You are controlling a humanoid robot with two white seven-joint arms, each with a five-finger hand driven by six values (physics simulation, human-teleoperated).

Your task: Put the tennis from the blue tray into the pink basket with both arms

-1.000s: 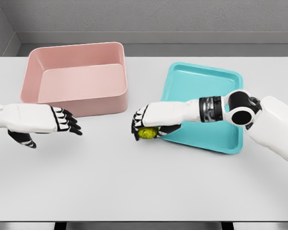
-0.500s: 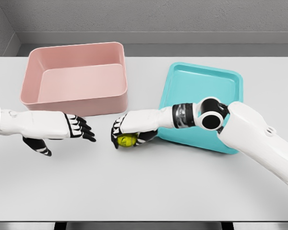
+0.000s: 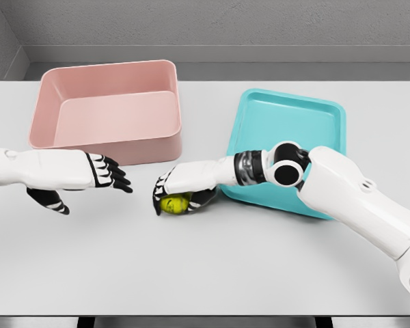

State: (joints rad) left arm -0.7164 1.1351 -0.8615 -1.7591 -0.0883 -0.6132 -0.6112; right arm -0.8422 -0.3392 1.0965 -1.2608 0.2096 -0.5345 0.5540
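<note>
The right hand (image 3: 181,186) has carried the tennis ball (image 3: 174,203) further left, clear of the blue tray (image 3: 287,116), its fingers clamped over the ball above the desk (image 3: 205,266). The left hand (image 3: 99,172), fingers apart and empty, has drawn nearer, so a handover looks close. Behind, the pink basket (image 3: 109,147) stands empty on the white desk before a grey wall (image 3: 225,24).

White table (image 3: 212,273) carries two items: pink basket (image 3: 109,113) at back left, blue tray (image 3: 290,147) at right of centre, well apart. Both sit flat on the tabletop; tray's near edge partly hidden by an arm.
</note>
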